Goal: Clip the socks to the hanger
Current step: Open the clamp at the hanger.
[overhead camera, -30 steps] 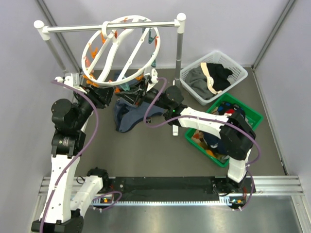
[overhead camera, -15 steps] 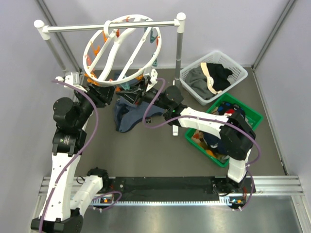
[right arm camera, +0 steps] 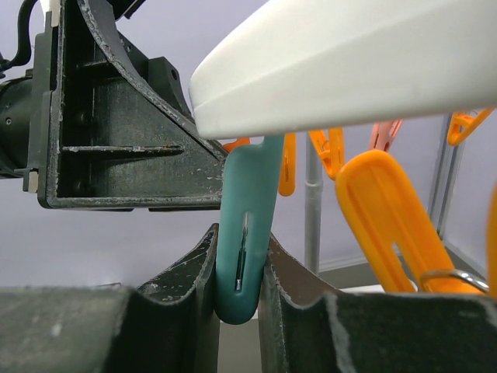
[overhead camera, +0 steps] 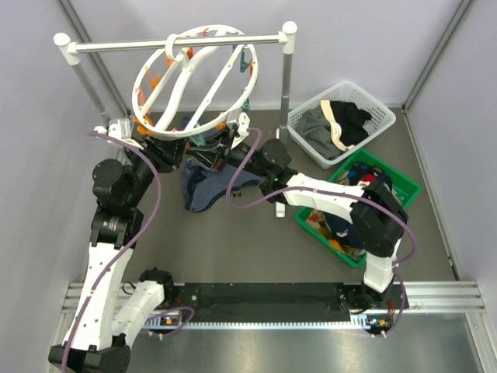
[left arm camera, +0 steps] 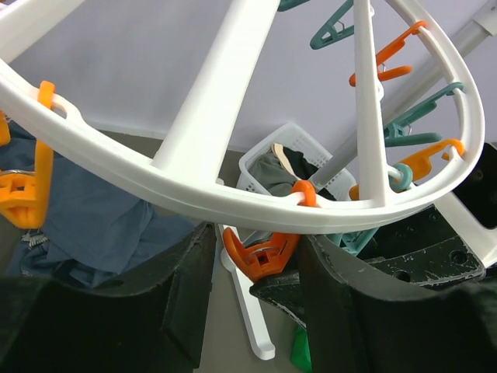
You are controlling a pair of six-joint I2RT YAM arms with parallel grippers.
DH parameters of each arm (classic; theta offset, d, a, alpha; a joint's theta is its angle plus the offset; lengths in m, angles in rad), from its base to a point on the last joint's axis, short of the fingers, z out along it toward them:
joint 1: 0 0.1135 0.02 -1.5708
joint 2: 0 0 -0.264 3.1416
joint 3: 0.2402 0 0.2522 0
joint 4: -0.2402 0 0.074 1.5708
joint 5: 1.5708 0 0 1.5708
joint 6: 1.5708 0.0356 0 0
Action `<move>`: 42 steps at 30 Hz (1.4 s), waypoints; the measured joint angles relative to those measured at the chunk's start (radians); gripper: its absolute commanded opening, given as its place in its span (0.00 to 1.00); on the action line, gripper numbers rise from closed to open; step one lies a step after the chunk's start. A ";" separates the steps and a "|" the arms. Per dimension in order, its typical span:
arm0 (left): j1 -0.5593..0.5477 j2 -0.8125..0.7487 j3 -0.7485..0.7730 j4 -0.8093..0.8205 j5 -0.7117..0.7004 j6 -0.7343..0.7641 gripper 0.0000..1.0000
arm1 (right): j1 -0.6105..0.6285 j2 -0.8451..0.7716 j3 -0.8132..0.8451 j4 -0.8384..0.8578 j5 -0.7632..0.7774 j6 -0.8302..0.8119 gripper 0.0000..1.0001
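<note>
Two grippers work at the low, near rim of the hanger (overhead camera: 175,85), which hangs tilted from the bar of the white rack (overhead camera: 116,45) at the back of the table (overhead camera: 233,249).

On my right wrist feed, the right gripper (right arm camera: 241,252) has its fingers pressed together on the lower end of a teal clip (right arm camera: 250,183), pinching it from both sides. The clip hangs straight down from the white rim above it, and orange clips (right arm camera: 384,221) dangle just beside it to the right.

On the left wrist feed, the left gripper (left arm camera: 260,247) has its fingers spread just under the rim. An orange clip (left arm camera: 264,263) sits between them, filling most of the gap. I cannot tell whether either finger is actually pressing on it.

From the top camera I see the two grippers close together, with the large blue-grey garment (overhead camera: 203,190) lying on the table right below them.

Several socks (overhead camera: 342,224) lie in the green bin (overhead camera: 410,189) on the right side, well apart from the hanger. A white basket (overhead camera: 386,116) of bigger clothes stands behind that bin.
</note>
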 measured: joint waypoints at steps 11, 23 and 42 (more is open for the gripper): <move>-0.009 -0.031 -0.006 0.012 -0.035 -0.009 0.18 | 0.010 0.000 0.000 0.011 0.008 -0.001 0.00; -0.006 -0.009 -0.007 0.047 -0.035 0.039 0.00 | 0.010 -0.124 -0.121 -0.111 0.059 -0.004 0.63; -0.011 -0.016 -0.044 0.102 -0.047 0.231 0.00 | -0.105 -0.616 -0.286 -1.331 0.406 0.091 0.99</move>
